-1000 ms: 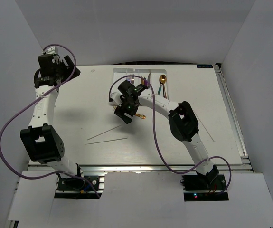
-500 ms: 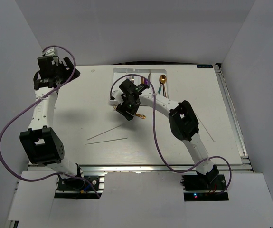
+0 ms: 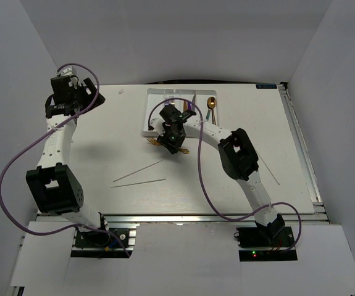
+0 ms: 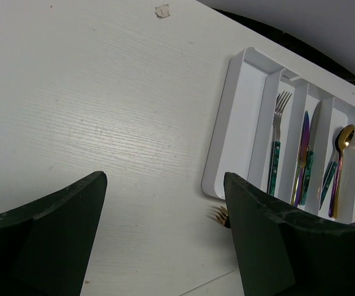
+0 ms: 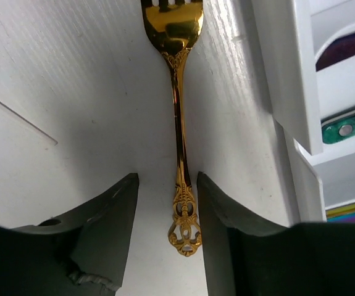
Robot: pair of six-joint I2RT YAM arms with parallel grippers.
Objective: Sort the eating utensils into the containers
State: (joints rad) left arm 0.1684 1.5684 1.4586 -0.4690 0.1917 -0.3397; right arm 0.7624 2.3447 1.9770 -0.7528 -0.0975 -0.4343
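Note:
A gold fork (image 5: 177,92) with an ornate handle lies flat on the table just in front of the white tray (image 3: 147,117). My right gripper (image 5: 167,182) straddles its handle, jaws partly closed: the right finger (image 5: 226,222) touches the handle and a gap remains on the left side. From above, the right gripper (image 3: 172,142) covers the fork's middle and only the tines (image 3: 154,142) and handle end show. The tray (image 4: 217,154) holds a teal-handled fork (image 4: 274,151), a purple knife (image 4: 304,145) and a gold spoon (image 4: 344,139). My left gripper (image 4: 165,191) hangs open and empty at the far left.
Two thin grey sticks (image 3: 139,171) (image 3: 139,182) lie on the table in front of the fork, and another (image 3: 267,165) lies to the right of the right arm. A metal rail (image 3: 302,148) runs along the table's right edge.
The right gripper has shifted slightly toward the tray and its jaws have narrowed around the gold fork's handle. The left arm has barely moved.

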